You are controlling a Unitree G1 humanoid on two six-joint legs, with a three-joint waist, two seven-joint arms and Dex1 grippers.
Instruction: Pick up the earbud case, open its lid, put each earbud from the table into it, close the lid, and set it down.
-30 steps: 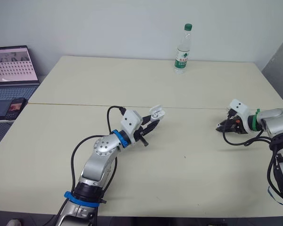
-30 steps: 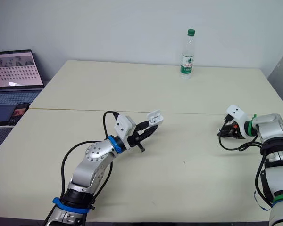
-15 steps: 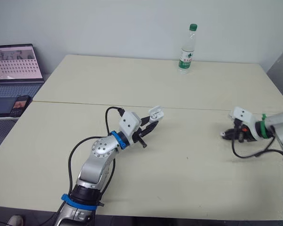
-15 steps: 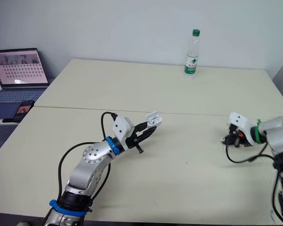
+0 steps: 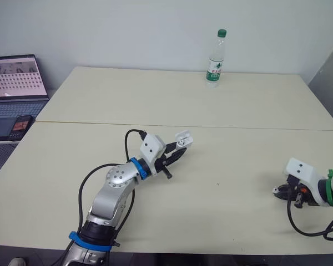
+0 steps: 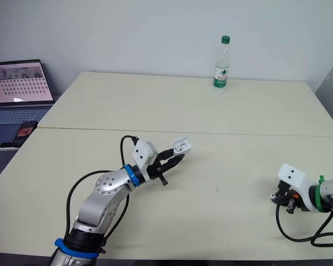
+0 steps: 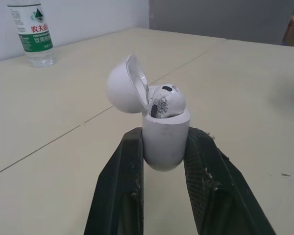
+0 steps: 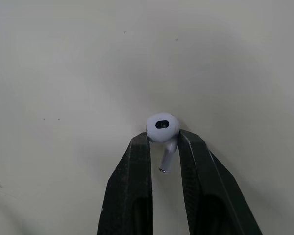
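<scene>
From where the head looks down, a broad pale cream surface [image 5: 155, 100] fills the room in front, two tops joined by a thin seam. Over its middle, the left end effector [image 5: 180, 148] is raised a little and pinches a small glossy white earbud case [image 5: 183, 138], whose lid is flipped open. The right end effector [image 5: 278, 192] sits low at the near right part of the surface, well apart from the case. A clear plastic water bottle with a green cap and label [image 5: 215, 58] stands upright near the far edge. Off the left side are an open laptop with a lit screen [image 5: 14, 77] and a dark phone [image 5: 19, 124] just beside it.

Along the left wrist, the two black fingers [image 7: 122, 186] press in on either side of the case's rounded body, which stands upright between them. The domed lid [image 7: 123, 90] is tipped back on its hinge. One white seated earbud with a dark mesh patch [image 7: 167, 100] sits in the mouth of the case, its head above the rim. The bottle stands in the background.

Along the right wrist, the black fingers [image 8: 132, 196] are closed in on a white loose earbud with a dark oval opening [image 8: 162, 127]. Its head is pinched between the tips and its stem points back between the fingers. The surface lies right behind it, but I cannot tell if the earbud touches it.
</scene>
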